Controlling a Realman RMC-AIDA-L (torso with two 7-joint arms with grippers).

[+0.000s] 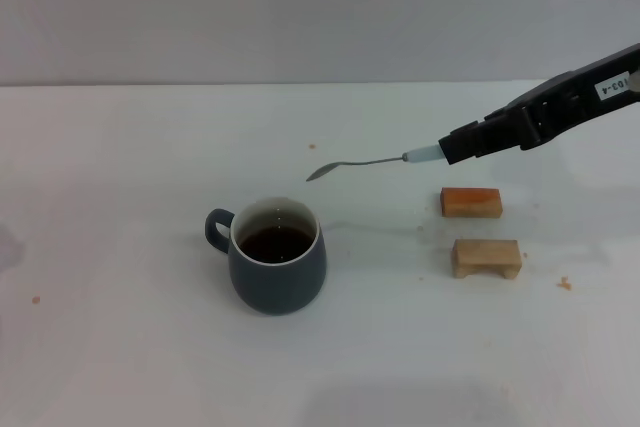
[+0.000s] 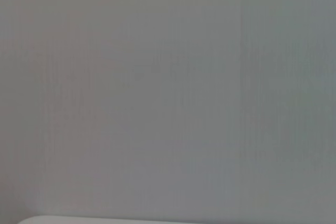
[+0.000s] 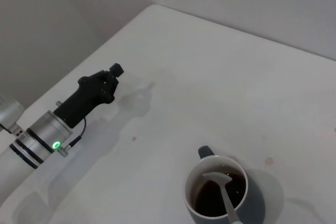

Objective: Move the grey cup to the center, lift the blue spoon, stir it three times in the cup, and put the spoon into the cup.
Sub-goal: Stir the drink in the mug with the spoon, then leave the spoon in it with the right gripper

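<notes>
Right hand (image 1: 452, 150): clamped on blue spoon (image 1: 365, 163) handle end; light, stiff, slippery.
Grey cup (image 1: 278, 268): heavy, fragile, liquid-filled; handle left.
Left hand (image 3: 112, 72): parked far left, grip undeterminable.

Open table (image 1: 120, 167) surrounds the grey cup (image 1: 277, 269); two wooden blocks (image 1: 478, 230) stand well clear to its right.

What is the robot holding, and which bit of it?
The right gripper holds the blue spoon by the end of its pale blue handle, its bowl hanging above the grey cup. The left gripper holds nothing.

Almost the whole view is a plain grey wall (image 2: 168, 87). At the lower edge, a thin pale strip (image 2: 105, 220) curves in.
</notes>
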